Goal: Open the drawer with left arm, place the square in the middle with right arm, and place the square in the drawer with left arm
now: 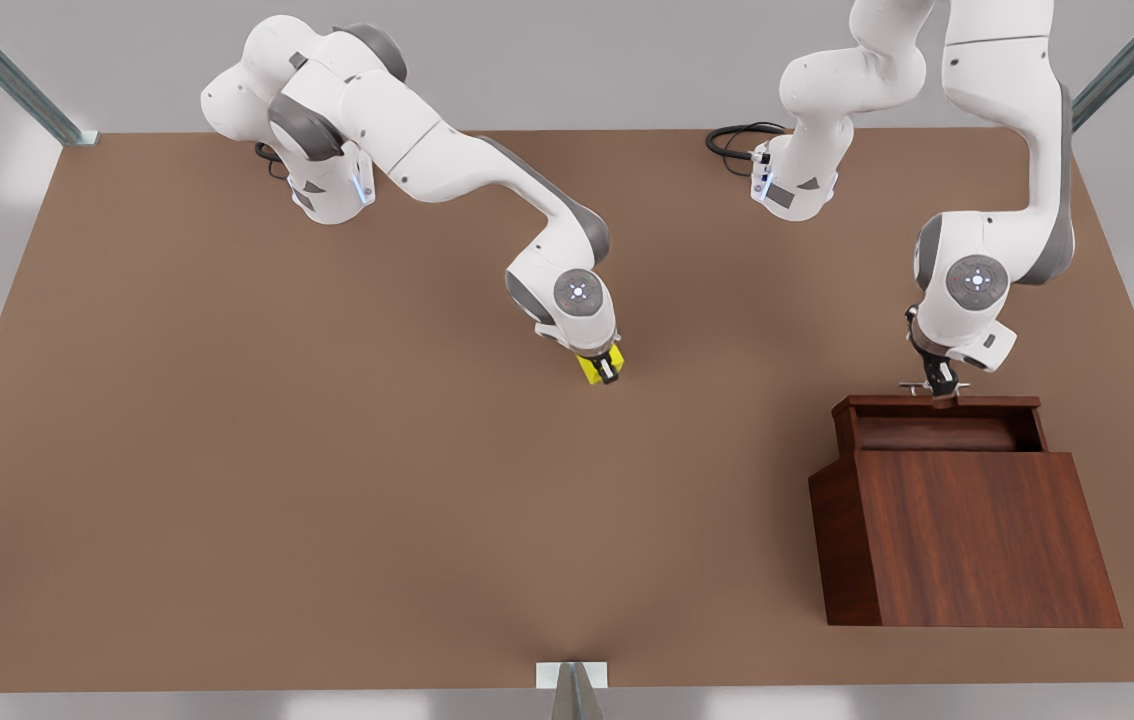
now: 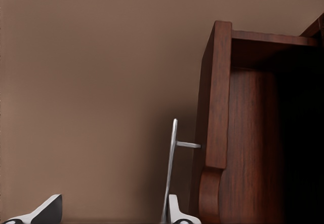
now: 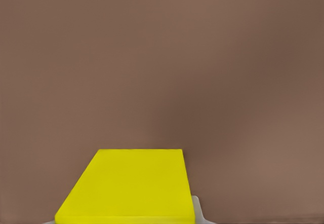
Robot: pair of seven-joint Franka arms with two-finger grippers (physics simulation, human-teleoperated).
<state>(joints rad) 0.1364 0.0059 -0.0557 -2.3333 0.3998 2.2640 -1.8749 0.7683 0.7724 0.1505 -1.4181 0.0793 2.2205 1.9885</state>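
Saw right gripper (image 1: 606,366) clamped on the square (image 1: 591,367) low over mid-table (image 1: 227,450), with left gripper (image 1: 939,383) spread at the handle (image 2: 172,168) of the pulled-out drawer (image 1: 937,425), well off to the front view's right.

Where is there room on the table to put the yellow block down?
Bare table stretches from the yellow block, held in the right tool, to the cabinet. It is crowded at the open drawer, where the left tool sits open at the handle.
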